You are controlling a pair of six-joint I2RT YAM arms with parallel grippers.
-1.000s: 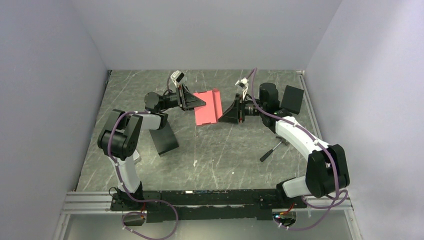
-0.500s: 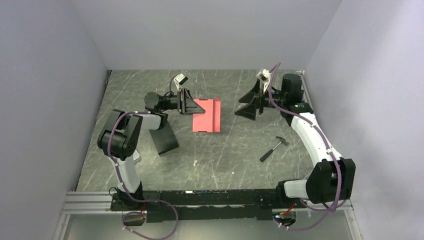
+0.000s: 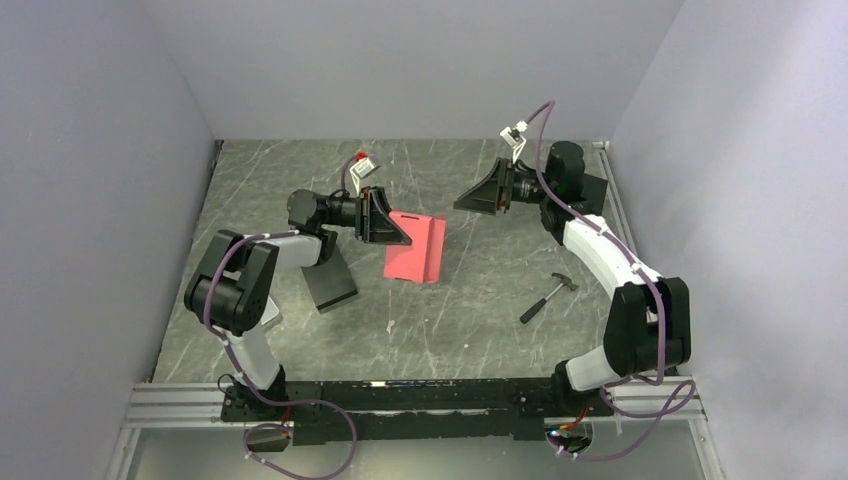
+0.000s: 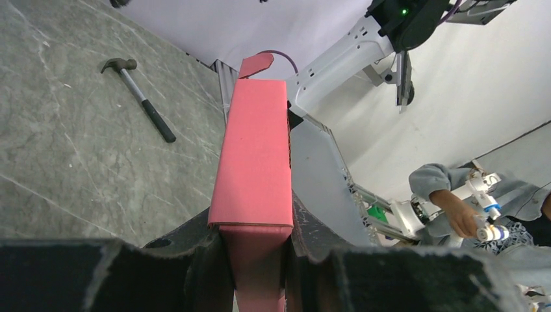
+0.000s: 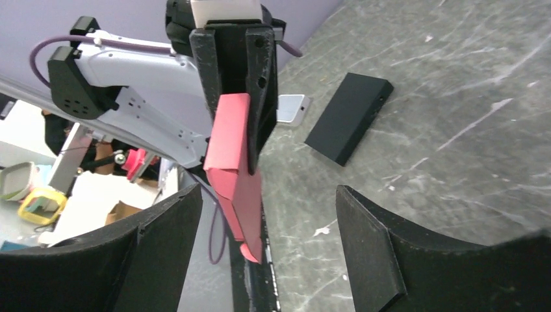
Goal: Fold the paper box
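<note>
Red-pink paper box [image 4: 253,162] — plain, in left hand [image 4: 257,259]

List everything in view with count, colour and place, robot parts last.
paper box: one, red-pink, mid-table, clamped at its left end and lifted clear of the table
black box: one, black, flat on the table by the left arm
second black box: one, black, far right corner, mostly hidden behind the right arm
hammer: one, dark head and handle, right of centre
small scrap: one, pale, near centre, too small to identify
table: one, grey marbled
left gripper: one, black, shut on the paper box
right gripper: one, black, open, raised just right of centre, holding nothing
</note>
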